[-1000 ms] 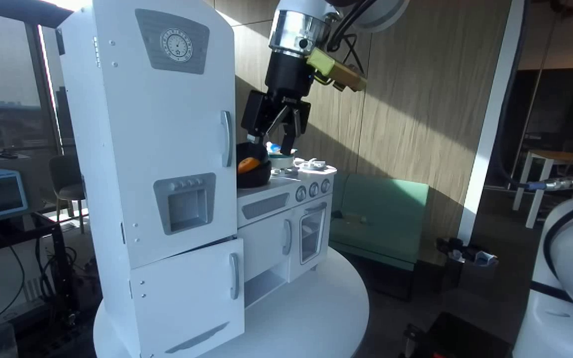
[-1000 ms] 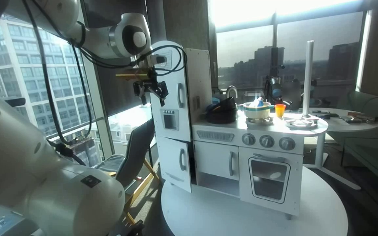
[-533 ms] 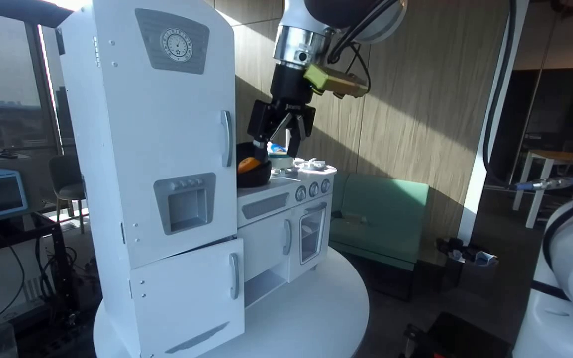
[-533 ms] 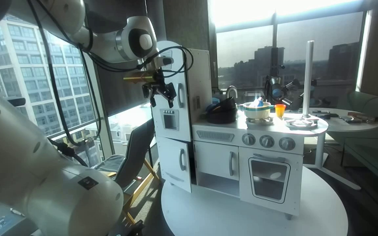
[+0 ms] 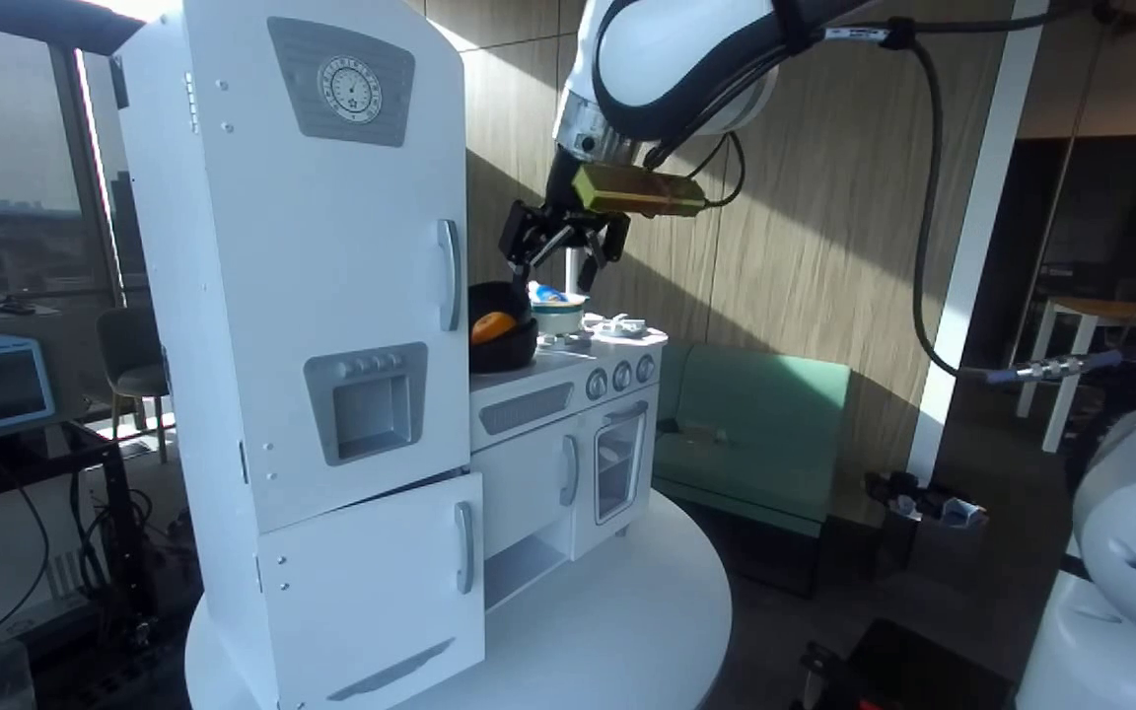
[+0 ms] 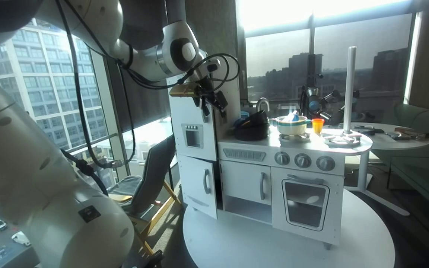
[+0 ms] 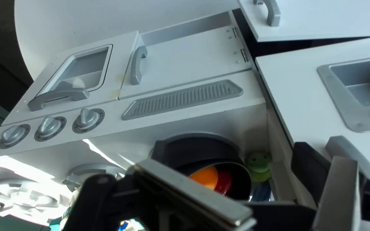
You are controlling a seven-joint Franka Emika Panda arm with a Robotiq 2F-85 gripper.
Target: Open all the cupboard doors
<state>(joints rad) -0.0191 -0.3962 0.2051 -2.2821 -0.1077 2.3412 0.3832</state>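
Note:
The tall fridge door [image 5: 252, 394] with the round badge and dispenser is shut, also in the wrist view [image 7: 307, 96]. The lower fridge door [image 5: 371, 592] stands ajar with a dark gap, seen in all views [image 6: 196, 182] [image 7: 326, 19]. The small middle door [image 6: 242, 178] is shut, also in the wrist view [image 7: 185, 57]. The windowed oven door [image 6: 333, 204] is shut. My gripper [image 5: 555, 274] is open and empty, above the counter by the fridge's front. In an exterior view the gripper [image 6: 214, 112] overlaps the tall door's handle edge; contact cannot be told.
Black pots [image 6: 251, 130] with toy food stand on the counter beside the fridge, under the gripper. A white pot [image 6: 292, 126], an orange cup [image 6: 317, 125] and a white post [image 6: 349, 89] stand further along. The toy kitchen sits on a round white table [image 6: 292, 245].
The arm has swung across toward the counter, rightward in both exterior views. The wrist has tilted and turned. The gripper stays open. The doors have not moved.

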